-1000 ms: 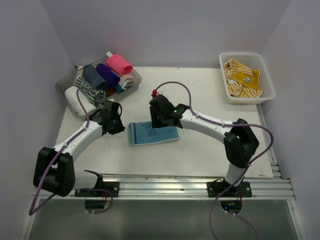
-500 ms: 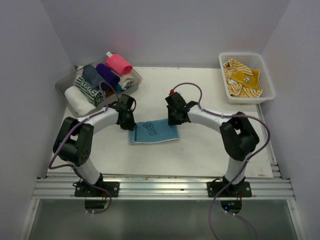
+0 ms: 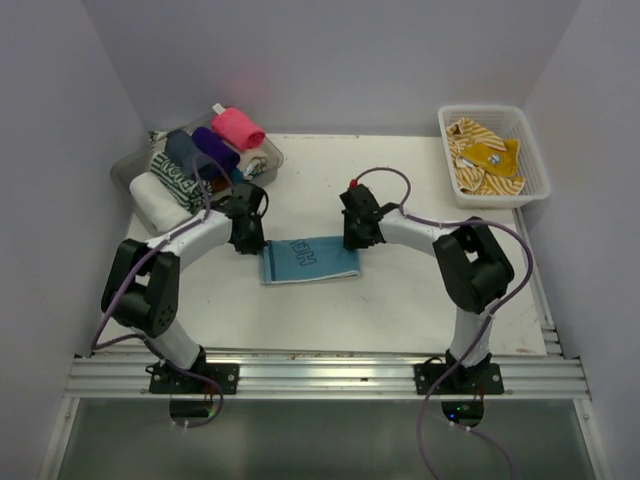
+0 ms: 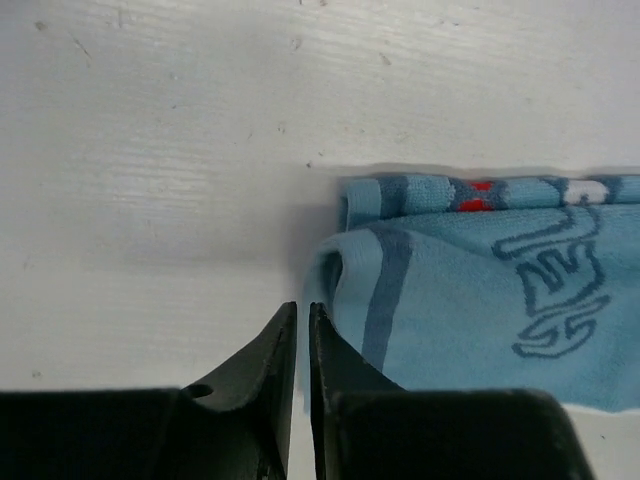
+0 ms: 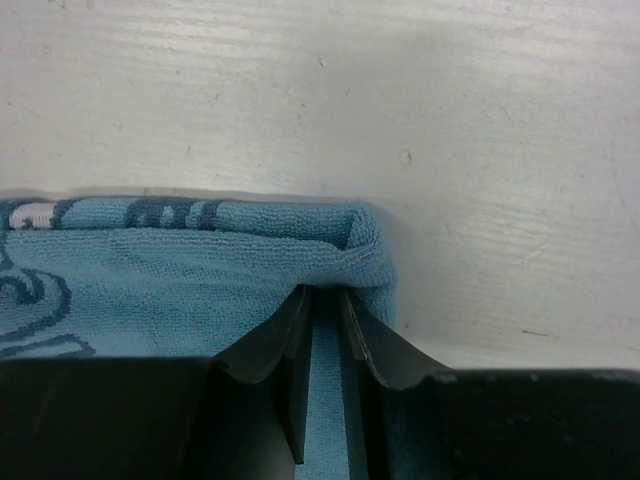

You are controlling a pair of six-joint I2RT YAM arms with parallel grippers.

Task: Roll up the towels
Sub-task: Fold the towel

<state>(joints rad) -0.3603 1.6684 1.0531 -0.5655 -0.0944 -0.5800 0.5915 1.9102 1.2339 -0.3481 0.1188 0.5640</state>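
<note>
**Corner grip on light blue towel (image 3: pixel 310 258)**

It is lying flat mid-desk (image 3: pixel 400 300) (lettering up). The right claw (image 5: pixel 325 295) is pinching its far right corner, with cloth showing between the fingers. The left claw (image 4: pixel 303 312) is sitting closed to a slit at the far left corner; no cloth is caught.

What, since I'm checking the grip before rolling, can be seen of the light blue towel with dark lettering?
The light blue terry-cloth towel with dark lettering lies folded flat on the white table, mid-table, a striped, red-flecked band along one edge. The right gripper pinches its right far corner; the left gripper, almost shut, meets its left edge.
</note>
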